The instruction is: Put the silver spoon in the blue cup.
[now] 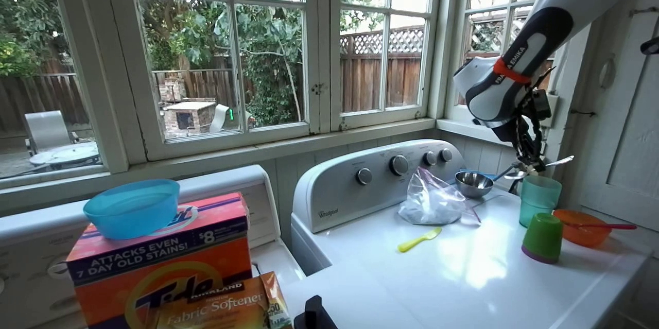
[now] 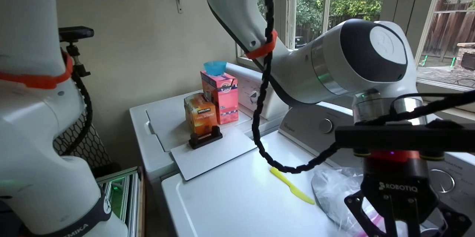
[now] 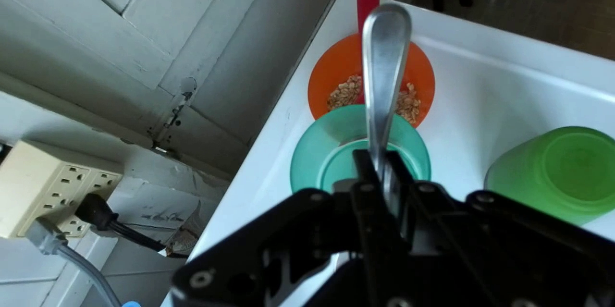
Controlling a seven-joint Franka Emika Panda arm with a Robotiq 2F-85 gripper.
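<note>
Thin silver metal spoon: loc & grip?

Mid-air, pinched at narrow part of handle by black Robotiq gripper; jaws pressed on it from both sides. Single white arm, no choice there.

Long axis vs jaws?

Handle juts fwd from jaws, near level, free end tipped up a bit. Runs above mouth of teal-blue plastic tumbler & out past rim. Bowl end prob. back under gripper; mostly hidden in wrist view.

So straight release = spoon across rim, IMO. Wants axis tipped toward vert. 1st. Tumbler OK?

Upright, nr wall-side edge of white tabletop. No contents I can make out. Jaws just above rim; contact, can't tell.

Other containers?

Round orange bowl, nearest corner where wall-side & floor-side edges meet: oat-like flakes + red utensil w/ handle over rim. Green plastic cup upside down, farther from wall-side edge. Shiny round metal bowl nr panel-side edge; contents n/v, angle too shallow.
</note>
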